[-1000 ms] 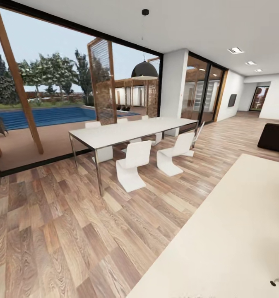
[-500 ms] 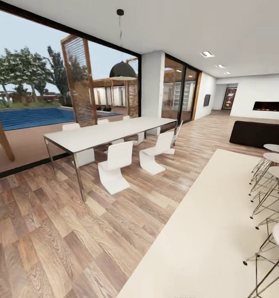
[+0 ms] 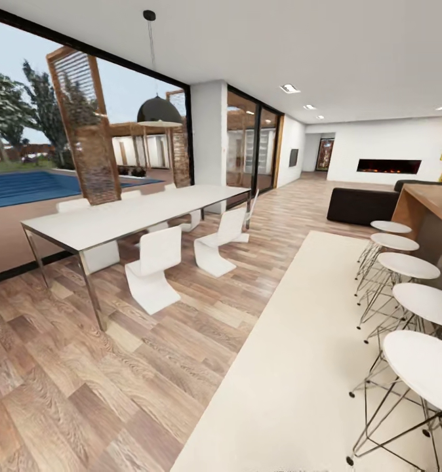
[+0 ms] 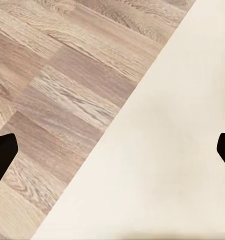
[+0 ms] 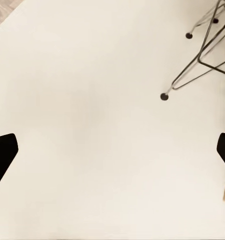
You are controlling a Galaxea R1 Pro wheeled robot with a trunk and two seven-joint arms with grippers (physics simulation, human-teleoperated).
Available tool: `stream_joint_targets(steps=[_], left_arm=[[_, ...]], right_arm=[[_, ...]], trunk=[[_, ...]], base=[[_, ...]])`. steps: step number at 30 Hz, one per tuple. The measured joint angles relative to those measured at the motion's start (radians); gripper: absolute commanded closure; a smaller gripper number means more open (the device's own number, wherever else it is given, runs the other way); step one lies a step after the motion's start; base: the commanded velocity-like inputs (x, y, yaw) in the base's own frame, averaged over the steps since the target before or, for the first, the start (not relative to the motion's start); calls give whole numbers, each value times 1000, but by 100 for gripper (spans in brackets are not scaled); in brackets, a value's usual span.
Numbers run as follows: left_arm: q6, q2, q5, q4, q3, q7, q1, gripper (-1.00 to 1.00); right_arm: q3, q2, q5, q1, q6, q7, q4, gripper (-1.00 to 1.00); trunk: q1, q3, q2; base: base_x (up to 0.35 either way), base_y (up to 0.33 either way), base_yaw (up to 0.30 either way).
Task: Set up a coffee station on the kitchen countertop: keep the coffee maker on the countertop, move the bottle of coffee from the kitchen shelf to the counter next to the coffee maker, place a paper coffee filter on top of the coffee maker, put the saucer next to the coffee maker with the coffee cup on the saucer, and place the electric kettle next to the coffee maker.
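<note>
Left hand [image 4: 112, 150] wide, empty, over rug [image 4: 162, 150] edge and wood floor [image 4: 52, 75]. Right hand [image 5: 112, 150] wide over rug, near stool [image 5: 202, 50] legs. You face dining table [image 3: 129, 213]; no writing legible.

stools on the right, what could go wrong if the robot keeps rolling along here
1. The stools stand close on the right beside the bar; their wire legs splay out near the right tool, so the base or arm may snag one.
2. The rug edge runs under the left tool; a wheel could catch there.
3. No coffee things are visible, so the way to go is unsure.
</note>
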Motion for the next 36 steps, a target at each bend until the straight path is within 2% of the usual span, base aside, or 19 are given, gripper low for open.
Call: stream_joint_targets(steps=[36], left_arm=[[0,1,0,0,0,0,0,-100]], right_arm=[[0,1,0,0,0,0,0,-100]], trunk=[[-138,90,252]], base=[[0,0,-287]])
